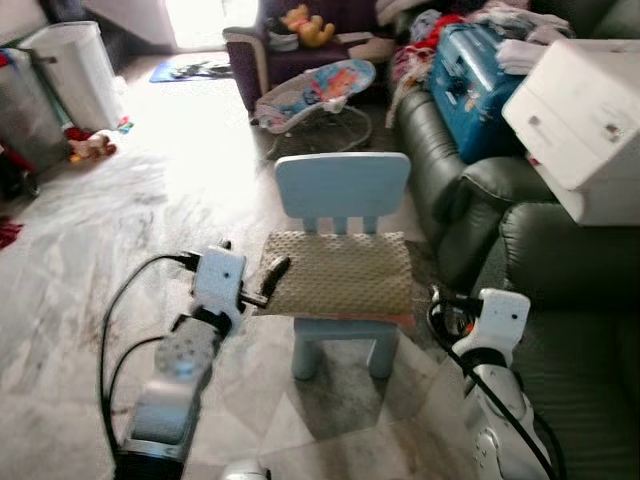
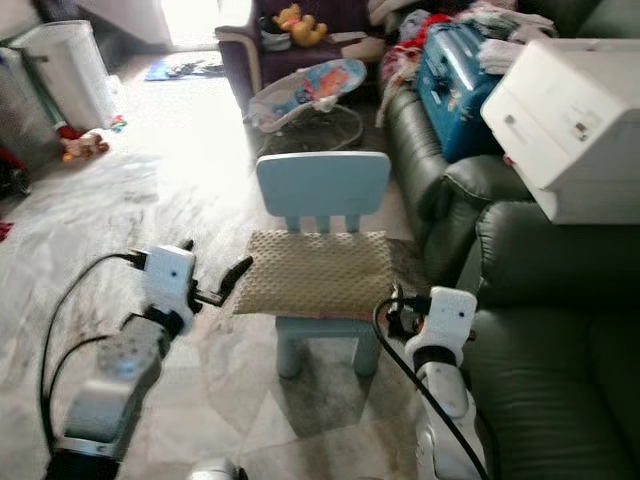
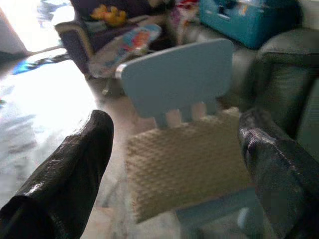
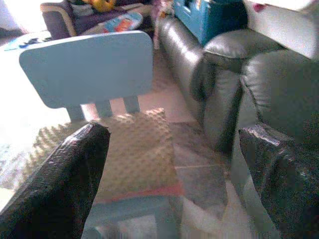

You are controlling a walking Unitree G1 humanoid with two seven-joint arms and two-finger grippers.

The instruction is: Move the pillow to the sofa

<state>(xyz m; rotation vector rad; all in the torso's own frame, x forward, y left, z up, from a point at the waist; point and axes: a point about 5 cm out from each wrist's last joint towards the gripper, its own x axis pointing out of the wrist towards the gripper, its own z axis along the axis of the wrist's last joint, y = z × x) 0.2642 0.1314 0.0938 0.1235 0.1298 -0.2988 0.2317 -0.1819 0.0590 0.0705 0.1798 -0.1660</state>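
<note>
From the head cameras, the pillow (image 1: 340, 272) is lying flat on the seat of a small pale-blue plastic child's chair (image 1: 342, 195), a square cushion in beige, bumpy dimpled fabric with a pinkish edge showing along its front. The left gripper (image 1: 270, 278) is reaching in at the pillow's left edge, one black finger just above the fabric, though contact cannot be judged. The right gripper (image 2: 395, 305) is hanging near the chair's right front corner, a black finger showing to the left of the white wrist housing here. To the right, the dark, glossy leather sofa (image 1: 560, 330) is bulging in rounded cushions, with a white boxy cabinet (image 1: 590, 120) resting on it and a blue suitcase (image 1: 480, 80) further back. A fabric baby bouncer (image 1: 315, 90) is sitting behind the chair on the marbled stone floor (image 1: 100, 230). In the left wrist view, two wrinkled black fingers (image 3: 65, 174) are spread wide apart, framing the knobbly pillow beyond them. In the right wrist view, the fingers (image 4: 55, 184) are likewise parted wide, with the pillow and the sofa's padded arm between them.
</note>
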